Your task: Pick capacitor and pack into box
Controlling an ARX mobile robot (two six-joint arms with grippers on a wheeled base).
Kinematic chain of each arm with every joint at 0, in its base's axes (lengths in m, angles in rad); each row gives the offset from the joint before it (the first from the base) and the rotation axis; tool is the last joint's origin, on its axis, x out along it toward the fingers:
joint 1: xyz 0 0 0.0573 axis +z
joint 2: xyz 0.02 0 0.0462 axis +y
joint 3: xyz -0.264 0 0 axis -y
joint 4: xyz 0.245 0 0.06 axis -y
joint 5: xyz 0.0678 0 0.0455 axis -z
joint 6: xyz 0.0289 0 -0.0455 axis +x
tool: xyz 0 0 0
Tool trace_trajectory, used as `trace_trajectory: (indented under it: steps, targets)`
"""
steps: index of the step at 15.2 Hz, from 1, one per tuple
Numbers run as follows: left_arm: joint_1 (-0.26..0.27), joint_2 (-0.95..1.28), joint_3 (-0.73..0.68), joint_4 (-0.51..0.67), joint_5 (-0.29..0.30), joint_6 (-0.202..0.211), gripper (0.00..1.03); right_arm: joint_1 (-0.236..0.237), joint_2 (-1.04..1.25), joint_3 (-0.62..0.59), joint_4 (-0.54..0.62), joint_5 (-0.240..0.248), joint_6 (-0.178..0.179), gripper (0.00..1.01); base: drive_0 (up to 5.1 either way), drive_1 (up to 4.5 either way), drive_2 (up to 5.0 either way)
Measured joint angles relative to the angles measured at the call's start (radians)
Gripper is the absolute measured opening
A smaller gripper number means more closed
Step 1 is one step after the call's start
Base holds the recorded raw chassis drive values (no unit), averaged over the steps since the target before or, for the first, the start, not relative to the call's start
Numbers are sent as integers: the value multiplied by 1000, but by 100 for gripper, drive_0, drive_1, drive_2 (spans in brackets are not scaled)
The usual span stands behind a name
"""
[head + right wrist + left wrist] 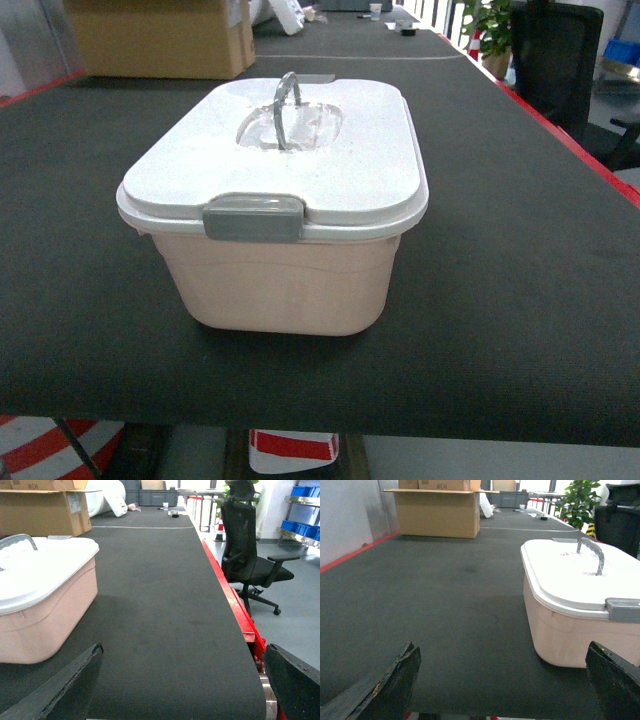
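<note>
So both my jaws are spread wide and holding nothing, with the lidded box point(275, 205) sitting on the desk point(520, 250) between them, just ahead.

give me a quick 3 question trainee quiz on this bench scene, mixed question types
1. True or false: the lid is on the pink box.
2. The cardboard box sits: A) behind the pink box, B) on top of it, C) inside it.
3. Fill in: in the right wrist view, the thing on the floor beside the table is an office ____.

Key: 1 true; 2 A; 3 chair.
</note>
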Motion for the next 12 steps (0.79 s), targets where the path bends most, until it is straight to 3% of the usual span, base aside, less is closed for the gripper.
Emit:
trace_trajectory:
  steps: [12]
  targets:
    - [0,0,0,0,0,0,98,0,0,0,0,0,0,98,0,0,0]
